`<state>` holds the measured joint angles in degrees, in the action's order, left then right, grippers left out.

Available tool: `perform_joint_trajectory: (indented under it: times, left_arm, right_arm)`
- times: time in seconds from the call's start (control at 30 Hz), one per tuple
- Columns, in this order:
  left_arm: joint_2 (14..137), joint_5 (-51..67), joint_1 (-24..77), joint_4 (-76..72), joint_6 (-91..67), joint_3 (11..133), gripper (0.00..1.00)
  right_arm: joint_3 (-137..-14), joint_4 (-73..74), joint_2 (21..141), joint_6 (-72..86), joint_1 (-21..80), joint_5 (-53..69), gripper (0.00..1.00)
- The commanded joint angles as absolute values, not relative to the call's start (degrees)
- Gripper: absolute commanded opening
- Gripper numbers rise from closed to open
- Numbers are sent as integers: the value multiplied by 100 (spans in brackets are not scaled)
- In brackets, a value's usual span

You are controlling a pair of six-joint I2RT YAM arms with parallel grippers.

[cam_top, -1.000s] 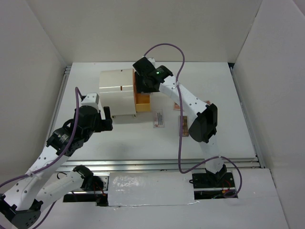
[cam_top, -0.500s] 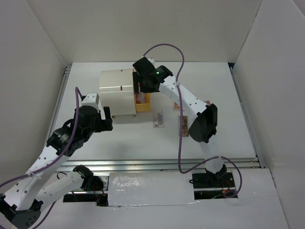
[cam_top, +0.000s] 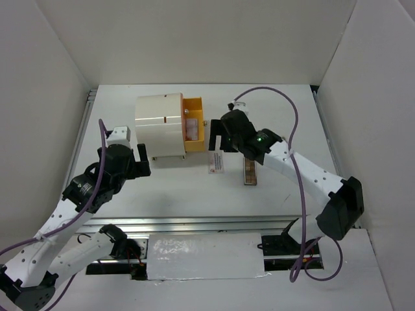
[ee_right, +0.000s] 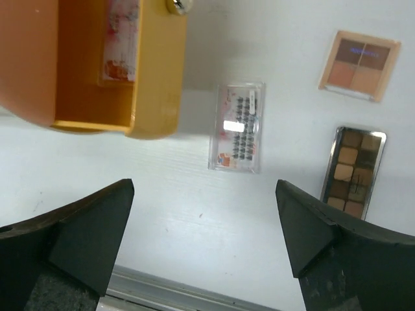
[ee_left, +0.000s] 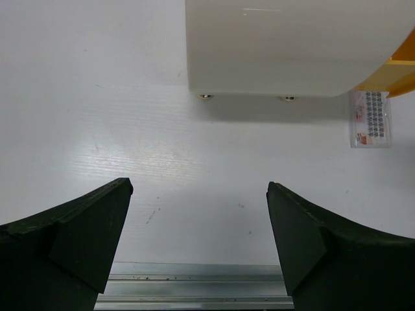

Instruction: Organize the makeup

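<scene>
My 2 white arms reach forward with elbows bent, black left gripper (ee_left: 199,191) and black right gripper (ee_right: 204,194) both spread wide, holding nothing.

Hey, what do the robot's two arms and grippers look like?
The left arm and right arm have white links, black joints and a trailing purple cable each. A small green light glows on the right arm. The left gripper and right gripper have black wedge-shaped fingers.

The drawer (ee_right: 159,71) and the packet (ee_right: 122,39) in it are cut by the top edge, like the box (ee_left: 292,45)
</scene>
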<state>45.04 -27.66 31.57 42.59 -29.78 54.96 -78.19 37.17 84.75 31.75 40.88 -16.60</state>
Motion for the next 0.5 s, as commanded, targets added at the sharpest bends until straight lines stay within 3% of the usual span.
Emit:
perform_joint_trajectory:
  times: [0.0,0.13,0.47]
  left_arm:
    - [4351,-3120,3120,4263,-3155,5564,99]
    - [4254,-3015,3120,4192,-3111,5520,99]
    - [4351,-2874,3129,4148,-3032,5511,99]
  right_arm:
    - [-6787,2245,8367,3331,4069,-1329,100]
    - [-6223,1767,8735,3392,4078,-1388,100]
    - [-6627,1652,9896,3147,4078,-1635,98]
